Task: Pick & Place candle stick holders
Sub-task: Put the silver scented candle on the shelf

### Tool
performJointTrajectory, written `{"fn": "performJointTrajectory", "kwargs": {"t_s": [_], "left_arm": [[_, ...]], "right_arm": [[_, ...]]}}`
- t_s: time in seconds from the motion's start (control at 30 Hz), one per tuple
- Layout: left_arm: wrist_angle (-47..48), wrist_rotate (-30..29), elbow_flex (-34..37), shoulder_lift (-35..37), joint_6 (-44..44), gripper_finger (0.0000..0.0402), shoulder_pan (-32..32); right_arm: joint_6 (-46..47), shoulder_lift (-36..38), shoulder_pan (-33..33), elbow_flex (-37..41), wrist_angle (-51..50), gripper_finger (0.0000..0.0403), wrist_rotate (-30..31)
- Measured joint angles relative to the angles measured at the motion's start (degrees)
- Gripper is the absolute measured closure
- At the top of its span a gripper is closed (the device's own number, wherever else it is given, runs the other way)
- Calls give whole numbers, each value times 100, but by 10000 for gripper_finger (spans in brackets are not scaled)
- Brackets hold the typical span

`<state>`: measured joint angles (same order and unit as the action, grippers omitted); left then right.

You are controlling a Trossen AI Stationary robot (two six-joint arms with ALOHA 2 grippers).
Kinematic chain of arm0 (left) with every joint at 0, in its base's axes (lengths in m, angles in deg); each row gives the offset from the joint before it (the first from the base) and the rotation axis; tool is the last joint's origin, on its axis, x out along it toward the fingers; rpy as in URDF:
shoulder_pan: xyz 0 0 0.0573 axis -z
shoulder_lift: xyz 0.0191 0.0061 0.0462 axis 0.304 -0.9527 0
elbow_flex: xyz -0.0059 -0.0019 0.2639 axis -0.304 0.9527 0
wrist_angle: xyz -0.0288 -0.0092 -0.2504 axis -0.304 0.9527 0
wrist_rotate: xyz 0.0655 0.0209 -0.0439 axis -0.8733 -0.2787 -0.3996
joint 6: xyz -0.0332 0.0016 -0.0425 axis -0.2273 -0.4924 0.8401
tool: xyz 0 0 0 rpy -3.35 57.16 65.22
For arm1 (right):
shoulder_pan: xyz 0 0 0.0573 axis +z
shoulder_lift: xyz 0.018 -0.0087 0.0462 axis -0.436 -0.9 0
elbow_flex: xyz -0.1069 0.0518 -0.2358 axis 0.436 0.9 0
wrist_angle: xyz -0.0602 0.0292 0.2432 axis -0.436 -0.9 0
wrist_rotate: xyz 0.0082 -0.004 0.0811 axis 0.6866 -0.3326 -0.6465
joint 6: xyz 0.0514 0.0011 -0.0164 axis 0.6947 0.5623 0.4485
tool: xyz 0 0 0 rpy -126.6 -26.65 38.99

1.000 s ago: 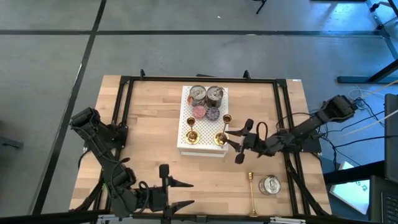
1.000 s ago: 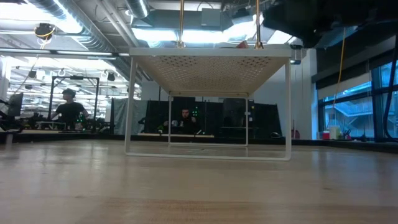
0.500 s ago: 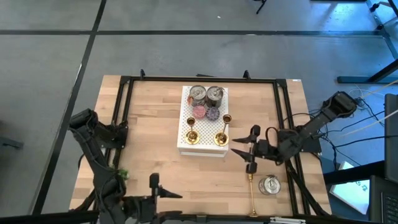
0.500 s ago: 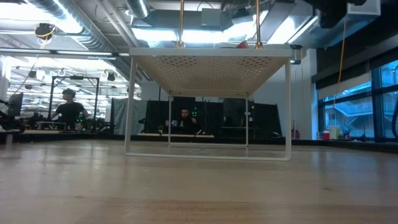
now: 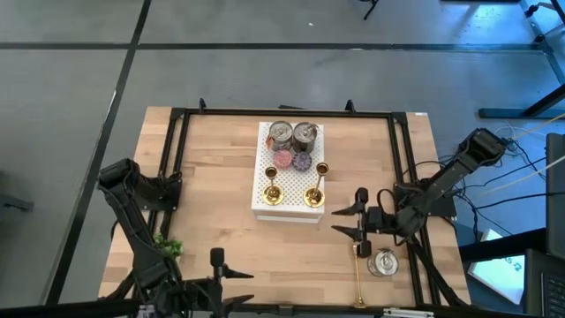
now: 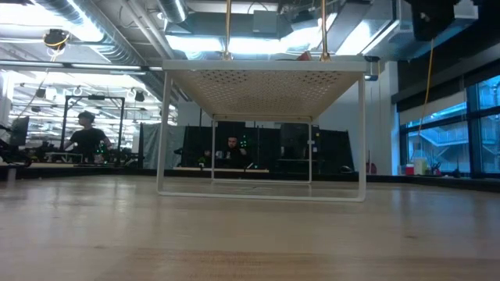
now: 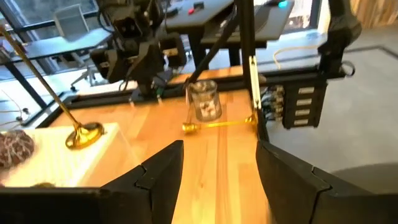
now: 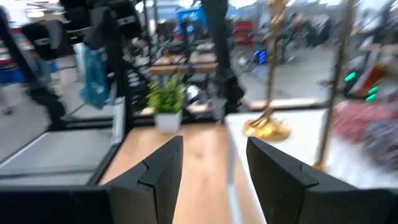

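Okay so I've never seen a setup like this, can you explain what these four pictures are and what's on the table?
It is a robot with two dark arms at a wooden table, each ending in a two-finger gripper. One picture looks straight down, one looks level across the tabletop, and two come from cameras on the wrists.

From above, a white perforated stand holds two silver tins, small pink and purple discs and upright gold candle stick holders. Another holder lies flat on the wood beside a small glass jar.

The right gripper is open and empty, next to that lying holder. The left gripper, also open and empty, waits at the table's near edge.
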<state>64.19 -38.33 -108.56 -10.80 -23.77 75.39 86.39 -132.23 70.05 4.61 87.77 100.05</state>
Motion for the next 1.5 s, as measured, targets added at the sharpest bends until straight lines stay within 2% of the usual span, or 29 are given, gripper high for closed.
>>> {"fn": "performJointTrajectory", "kwargs": {"t_s": [0.2, 0.4, 0.47, 0.63, 0.73, 0.83, 0.97, 1.1, 1.27, 1.5], "left_arm": [[151, -7, 0, -228, 131, 204, 41], [269, 28, 0, -272, 434, 204, 44], [370, 37, 0, -272, 523, 204, 65], [488, 33, 72, -272, 752, 204, 92], [552, 19, 167, -272, 897, 204, 102], [532, -5, 311, -272, 1054, 204, 112], [528, -9, 540, -272, 1328, 204, 162], [534, -15, 736, -272, 1648, 204, 225], [394, -58, 929, -272, 1816, 204, 267], [376, -151, 977, -272, 1822, 204, 264]], "right_arm": [[1144, 0, 85, 0, -693, 222, -594], [2764, 0, 217, -16, -1203, 222, -1179], [3346, 1, 291, -172, -1680, 222, -1237], [4241, -125, 493, -958, -3293, 222, -1205], [4417, -326, 568, -1616, -4205, 222, -1208], [4585, -585, 622, -2368, -5462, 222, -1472], [5032, -979, 676, -3247, -7050, 222, -2140], [5700, -1291, 737, -3738, -8054, 221, -2974], [6458, -1485, 879, -3884, -8752, 209, -4019], [7330, -1531, 889, -3893, -9413, 158, -5102]]}}
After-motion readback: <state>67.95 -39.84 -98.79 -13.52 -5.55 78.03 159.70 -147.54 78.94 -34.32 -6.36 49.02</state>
